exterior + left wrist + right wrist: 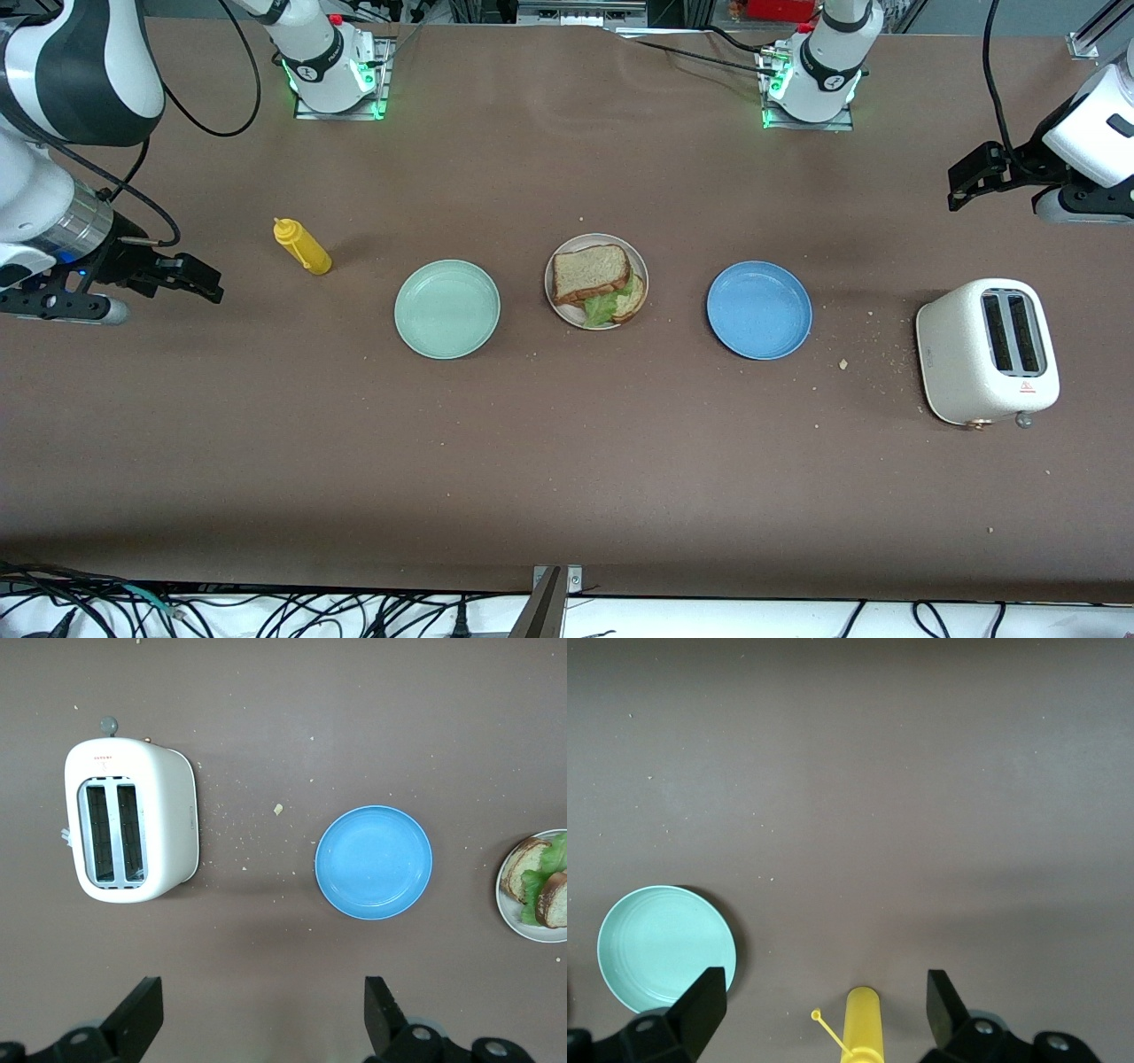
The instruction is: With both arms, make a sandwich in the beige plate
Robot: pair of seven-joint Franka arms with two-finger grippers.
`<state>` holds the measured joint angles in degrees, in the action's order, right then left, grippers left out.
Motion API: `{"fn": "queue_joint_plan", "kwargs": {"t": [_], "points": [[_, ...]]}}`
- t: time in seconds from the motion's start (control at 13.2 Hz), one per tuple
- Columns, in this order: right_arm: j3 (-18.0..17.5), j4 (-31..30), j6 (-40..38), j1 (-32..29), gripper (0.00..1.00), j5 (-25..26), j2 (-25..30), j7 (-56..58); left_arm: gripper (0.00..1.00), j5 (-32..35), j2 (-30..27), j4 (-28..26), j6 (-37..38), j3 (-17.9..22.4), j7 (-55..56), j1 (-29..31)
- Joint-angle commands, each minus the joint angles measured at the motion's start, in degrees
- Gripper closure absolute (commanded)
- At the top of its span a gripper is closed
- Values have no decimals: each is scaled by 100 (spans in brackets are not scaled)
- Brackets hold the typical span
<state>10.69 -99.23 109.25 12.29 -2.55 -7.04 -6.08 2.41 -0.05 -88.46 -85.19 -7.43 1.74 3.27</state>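
From my station I see the round pale beige plate (595, 243) at the middle of the brown desk (567, 461), and the sandwich (595, 283) lies in it: a square tan bread slice with brown crust on top, ruffled green lettuce and the lower slice poking out on the side toward the front camera. A round mint-green plate (446, 308) sits beside it toward the right arm's end, and a round blue plate (759, 309) beside it toward the left arm's end; neither touches the beige plate. A yellow squeeze bottle (302, 245) stands upright on the desk toward the right arm's end, and a white two-slot toaster (987, 351) stands toward the left arm's end, with crumbs scattered near it. My left hand (257, 1014) hangs in the air over the desk near the toaster, its fingers apart and holding nothing. My right hand (826, 1010) hangs over the desk by the yellow bottle, fingers likewise spread wide and holding nothing.
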Motion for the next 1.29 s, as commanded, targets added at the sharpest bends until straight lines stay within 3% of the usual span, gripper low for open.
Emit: {"fn": "queue_joint_plan", "kwargs": {"t": [0.0, 1.21], "points": [[-6, 87, -106, -8, 0, 36, 45, -8, 0, -118, -21, 22, 73, 40, -130, -2], [-14, 368, -97, -25, 0, 9, -236, 10, 0, -127, -30, 22, 126, 5, -130, -11]]}}
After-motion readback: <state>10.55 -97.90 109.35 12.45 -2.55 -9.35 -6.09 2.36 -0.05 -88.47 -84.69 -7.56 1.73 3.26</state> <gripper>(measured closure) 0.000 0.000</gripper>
